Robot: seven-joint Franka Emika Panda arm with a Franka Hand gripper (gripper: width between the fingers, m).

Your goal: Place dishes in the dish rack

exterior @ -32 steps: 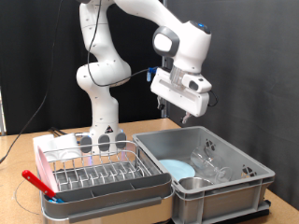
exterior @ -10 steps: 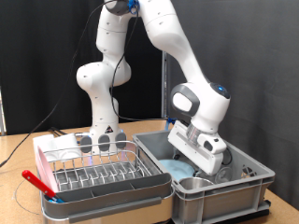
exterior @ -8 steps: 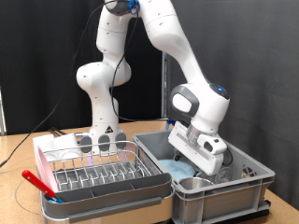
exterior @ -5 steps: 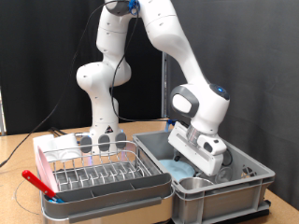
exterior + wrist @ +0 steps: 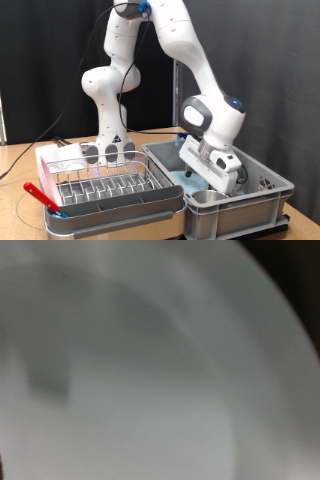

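My gripper (image 5: 223, 177) is down inside the large grey bin (image 5: 245, 207), its hand tilted, and one of its fingertips shows low in the bin. Just beside it, towards the exterior view's left, lies the round light-blue plate (image 5: 184, 180). In the wrist view the plate (image 5: 150, 370) fills the whole picture as a pale blurred surface, very close to the camera. A few clear glass pieces (image 5: 263, 185) sit in the bin at the exterior view's right. The dish rack (image 5: 105, 186), silver wire in a grey tray, stands left of the bin with no dishes between its prongs.
A red utensil (image 5: 38, 195) lies at the rack's left front corner. The robot's base (image 5: 110, 150) stands right behind the rack. The bin's walls close in around the hand. Cables run over the wooden table (image 5: 15, 160) at the exterior view's left.
The arm has come down from high above the bin into it. Over the last second the hand sank a little lower towards the plate.
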